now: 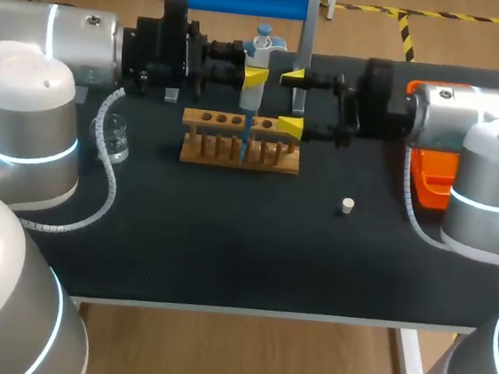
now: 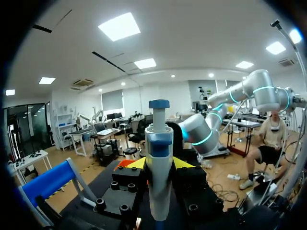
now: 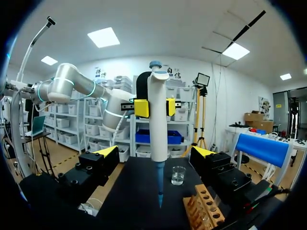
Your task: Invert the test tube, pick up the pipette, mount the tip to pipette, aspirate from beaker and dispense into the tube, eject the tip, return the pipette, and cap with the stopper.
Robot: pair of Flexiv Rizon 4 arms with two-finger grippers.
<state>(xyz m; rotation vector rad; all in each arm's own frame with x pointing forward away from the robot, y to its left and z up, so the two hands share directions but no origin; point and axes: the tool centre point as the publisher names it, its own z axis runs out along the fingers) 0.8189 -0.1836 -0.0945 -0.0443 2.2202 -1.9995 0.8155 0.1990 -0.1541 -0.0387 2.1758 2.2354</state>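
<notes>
While left jaws grip the tipped pipette (image 1: 261,52) above the rack (image 1: 208,156), right jaws gape; stopper (image 1: 347,205) awaits capping.

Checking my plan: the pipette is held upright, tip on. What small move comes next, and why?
Probably the right gripper should move in and take the pipette from the left: the blue tip is mounted and hangs clear of the table, the beaker holds liquid, and the right gripper stands open, apart. Whether the tip is already filled, I cannot tell.
</notes>
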